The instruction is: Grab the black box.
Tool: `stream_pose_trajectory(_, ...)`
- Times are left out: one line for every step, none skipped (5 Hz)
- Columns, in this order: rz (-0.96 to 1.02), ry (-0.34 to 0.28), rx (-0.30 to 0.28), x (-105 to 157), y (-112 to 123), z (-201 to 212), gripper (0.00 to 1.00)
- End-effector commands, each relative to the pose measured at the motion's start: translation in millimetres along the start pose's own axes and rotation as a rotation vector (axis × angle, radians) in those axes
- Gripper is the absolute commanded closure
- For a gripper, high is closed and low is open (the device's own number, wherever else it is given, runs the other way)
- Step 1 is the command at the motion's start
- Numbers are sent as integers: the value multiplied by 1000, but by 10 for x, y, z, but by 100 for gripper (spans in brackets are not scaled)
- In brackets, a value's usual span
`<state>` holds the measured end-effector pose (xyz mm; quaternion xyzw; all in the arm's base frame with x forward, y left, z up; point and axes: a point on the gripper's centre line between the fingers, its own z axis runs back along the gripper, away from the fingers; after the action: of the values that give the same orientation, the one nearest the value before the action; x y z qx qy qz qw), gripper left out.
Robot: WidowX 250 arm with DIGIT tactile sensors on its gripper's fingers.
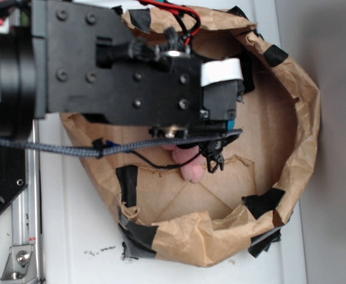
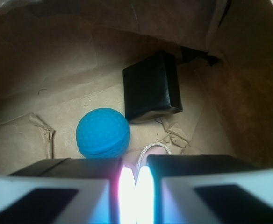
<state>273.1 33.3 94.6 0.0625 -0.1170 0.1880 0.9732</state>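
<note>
jaws: gripper point(image 2: 132, 184) pretty much clenched, nothing in it | target: black box point(image 2: 151, 87) sits toward the far wall of the brown paper nest point(image 1: 306, 127), untouched | risk: teal ball point(image 2: 103, 132) lies just beside it, so unopened jaws could bump either one

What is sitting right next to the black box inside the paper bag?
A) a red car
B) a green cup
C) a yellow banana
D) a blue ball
D: in the wrist view a blue ball sits on the brown paper just beside the black box, to its lower left.
</note>
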Motion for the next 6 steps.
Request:
stream_pose_trajectory(-5, -47, -16, 124, 136, 97, 0)
stream_pose_trajectory(-48, -102, -116, 234, 247, 153, 0)
stream_pose_trajectory(-100, -114, -106, 259, 212, 175, 0)
stream_pose_trajectory(-93, -104, -121, 229, 233, 167, 0)
stream_pose_trajectory(-81, -111, -116, 231, 281, 165, 0)
stream_pose_trajectory(-65, -106, -117, 289, 349, 89, 0)
